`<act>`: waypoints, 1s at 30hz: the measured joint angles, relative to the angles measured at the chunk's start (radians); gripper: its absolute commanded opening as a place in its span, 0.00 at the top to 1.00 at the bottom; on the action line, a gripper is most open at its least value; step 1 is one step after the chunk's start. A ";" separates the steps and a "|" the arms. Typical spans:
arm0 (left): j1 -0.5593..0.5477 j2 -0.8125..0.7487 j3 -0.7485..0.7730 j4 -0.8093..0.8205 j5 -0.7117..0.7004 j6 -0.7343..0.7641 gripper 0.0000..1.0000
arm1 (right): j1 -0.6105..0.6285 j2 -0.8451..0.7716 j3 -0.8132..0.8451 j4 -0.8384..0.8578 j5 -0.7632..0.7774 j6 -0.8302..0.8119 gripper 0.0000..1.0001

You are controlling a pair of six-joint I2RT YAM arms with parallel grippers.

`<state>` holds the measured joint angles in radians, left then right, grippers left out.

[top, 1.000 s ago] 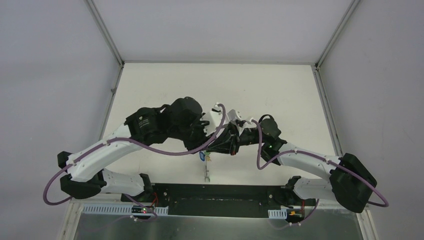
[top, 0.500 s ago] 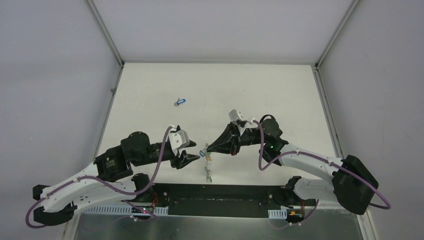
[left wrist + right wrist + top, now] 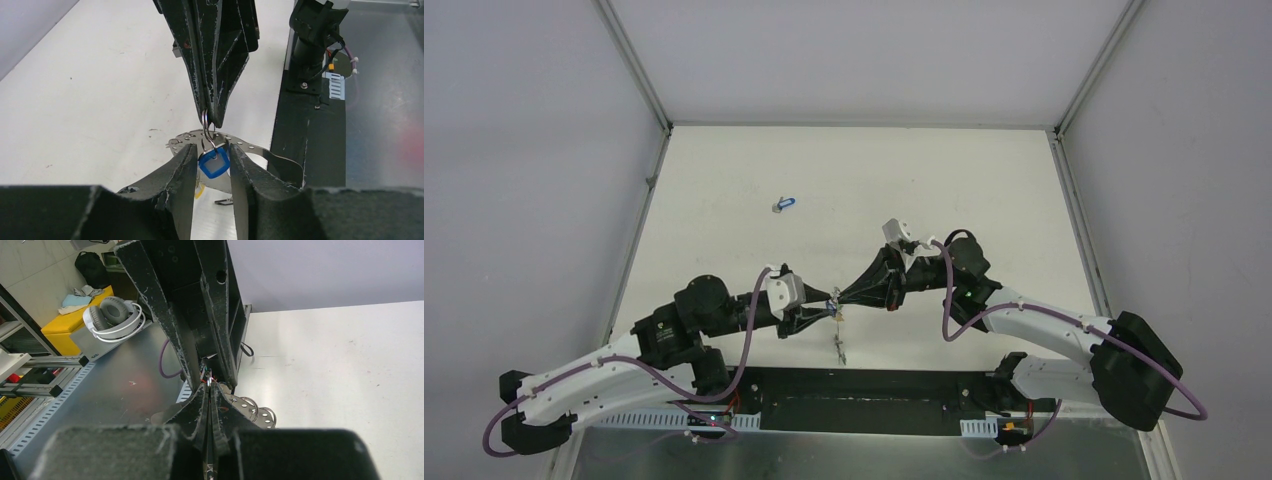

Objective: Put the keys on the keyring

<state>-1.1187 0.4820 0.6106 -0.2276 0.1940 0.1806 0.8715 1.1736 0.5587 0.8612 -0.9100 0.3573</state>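
Two arms, two pincers, and three keys that can be counted. The left arm (image 3: 614, 365) comes from the near left corner, low and stretched out toward the middle of the table (image 3: 924, 170). Far beyond its elbow a loose key (image 3: 784, 204) with a blue head lies alone, well apart from everything else.

The left gripper (image 3: 212, 147) points right, and its two fingers are closed in on the head of the blue key (image 3: 214, 165), one against each side as far as the wrist view shows. That key hangs from one small ring (image 3: 205, 120), which the right gripper (image 3: 841, 297) pinches with its fingers pressed together at the tips.

Behind and below them curves the keyring (image 3: 260, 152), a silver band pierced with holes (not a plain wire), trailing toward the near edge. It carries two more little rings (image 3: 250, 404). A yellow head (image 3: 199, 190) shows under the blue one, mostly hidden.

The right arm (image 3: 1034, 320) bends in from the near right corner, its wrist aimed left and slightly down, so the two pincers meet nose to nose near the middle.
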 measured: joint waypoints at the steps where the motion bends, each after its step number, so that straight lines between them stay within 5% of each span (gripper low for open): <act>1: 0.000 0.004 0.000 0.006 0.001 0.003 0.74 | 0.000 0.000 0.000 0.000 0.001 0.000 1.00; 9: 0.000 0.012 0.000 0.017 0.034 0.031 0.96 | 0.000 0.000 0.000 -0.002 0.004 0.000 1.00; 15: 0.000 0.039 0.017 -0.014 0.055 0.056 1.00 | 0.000 -0.004 -0.006 -0.008 -0.001 0.000 1.00; 20: 0.000 0.079 0.043 -0.045 0.064 0.064 0.99 | 0.000 -0.004 -0.009 -0.014 -0.007 0.000 1.00; 30: 0.000 0.172 0.084 -0.080 0.081 0.049 0.78 | -0.001 -0.004 -0.009 -0.018 0.003 0.000 1.00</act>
<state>-1.1183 0.6544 0.6945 -0.3073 0.2749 0.2298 0.8703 1.1694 0.5495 0.8433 -0.9073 0.3569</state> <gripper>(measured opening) 0.211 0.007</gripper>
